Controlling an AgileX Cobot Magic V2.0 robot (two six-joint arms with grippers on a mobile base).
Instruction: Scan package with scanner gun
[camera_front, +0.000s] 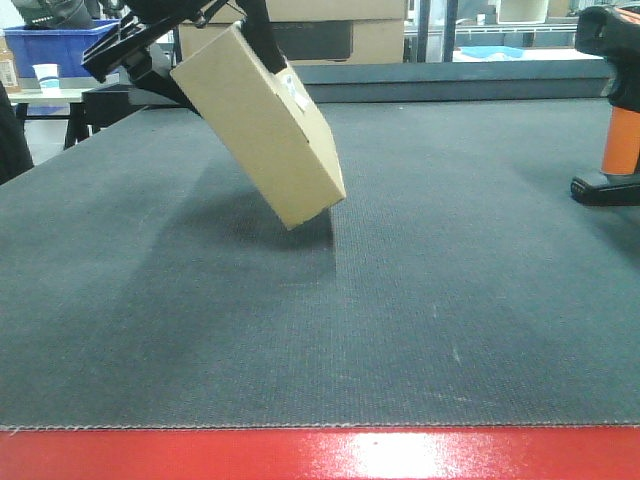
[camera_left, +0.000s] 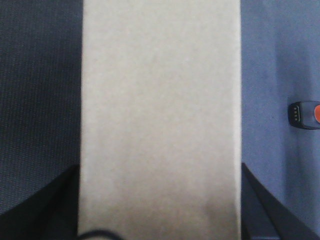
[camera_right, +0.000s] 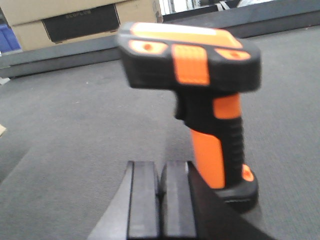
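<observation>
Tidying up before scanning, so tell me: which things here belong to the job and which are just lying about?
Job: package, held tilted by the left fingers; scanner gun, standing on the mat.
Lying about: big cartons; blue bin; white cup.

One package (camera_front: 262, 125), one scanner gun (camera_right: 210, 100), one white cup (camera_front: 45, 77).
</observation>
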